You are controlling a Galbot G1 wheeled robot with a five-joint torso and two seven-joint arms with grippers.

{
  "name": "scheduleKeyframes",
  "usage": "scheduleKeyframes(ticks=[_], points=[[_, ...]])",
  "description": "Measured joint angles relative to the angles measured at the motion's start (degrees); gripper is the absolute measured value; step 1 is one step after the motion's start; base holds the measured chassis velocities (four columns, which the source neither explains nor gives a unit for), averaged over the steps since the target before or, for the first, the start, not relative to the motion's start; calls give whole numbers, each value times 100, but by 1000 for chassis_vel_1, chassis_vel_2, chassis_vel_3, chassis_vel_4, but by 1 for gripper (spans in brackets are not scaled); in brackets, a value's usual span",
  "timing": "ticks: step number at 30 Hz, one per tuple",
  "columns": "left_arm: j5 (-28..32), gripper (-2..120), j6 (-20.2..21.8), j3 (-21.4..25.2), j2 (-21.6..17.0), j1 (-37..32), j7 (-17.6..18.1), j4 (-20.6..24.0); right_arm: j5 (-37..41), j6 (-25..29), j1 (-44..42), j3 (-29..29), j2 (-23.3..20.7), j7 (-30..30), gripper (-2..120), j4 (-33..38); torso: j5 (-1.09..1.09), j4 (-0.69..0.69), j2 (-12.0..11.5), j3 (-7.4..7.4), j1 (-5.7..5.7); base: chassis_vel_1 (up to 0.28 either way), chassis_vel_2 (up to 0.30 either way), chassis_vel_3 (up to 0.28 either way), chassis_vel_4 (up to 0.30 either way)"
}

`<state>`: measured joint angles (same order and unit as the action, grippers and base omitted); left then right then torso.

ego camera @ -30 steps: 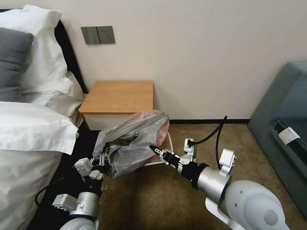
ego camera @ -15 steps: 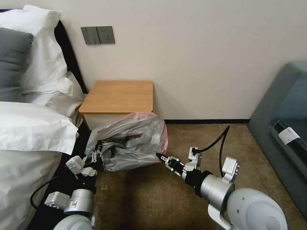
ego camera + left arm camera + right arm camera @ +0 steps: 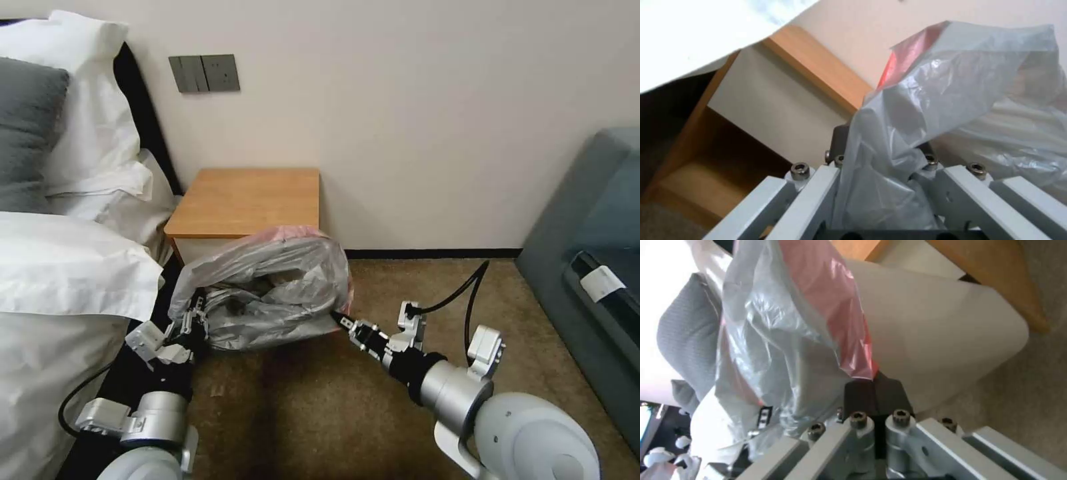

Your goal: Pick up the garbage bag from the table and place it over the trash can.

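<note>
Garbage bag (image 3: 267, 293) draped over trash can (image 3: 942, 340), in front of nightstand (image 3: 250, 200). Left pincer (image 3: 193, 319) clamped on bag hem; right pincer (image 3: 341, 320) pinched on pink edge. You pull both sides down evenly, keep hem spread past can rim.

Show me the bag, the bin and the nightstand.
bag (image 3: 267, 293): head view, on its crinkled grey middle.
bin (image 3: 942, 330): right wrist view, on its bare cream side wall.
nightstand (image 3: 250, 200): head view, on the middle of its wooden top.
</note>
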<state>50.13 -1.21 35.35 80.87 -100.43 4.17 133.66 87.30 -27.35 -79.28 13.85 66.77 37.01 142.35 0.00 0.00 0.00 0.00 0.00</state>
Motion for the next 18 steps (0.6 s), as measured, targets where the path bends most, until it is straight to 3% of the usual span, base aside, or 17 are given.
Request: scheduleKeyframes(ticks=[8,18], points=[[829,10,320,217,-16,-27,-18,217,-573,-142,84,-90,0,-458,0,-310,0,0,0,0,0,0,0,0,0],[671,10,384,302,-15,-9,-188,7,-816,-225,28,-26,-113,-605,2,-210,0,0,0,0,0,0,0,0,0]])
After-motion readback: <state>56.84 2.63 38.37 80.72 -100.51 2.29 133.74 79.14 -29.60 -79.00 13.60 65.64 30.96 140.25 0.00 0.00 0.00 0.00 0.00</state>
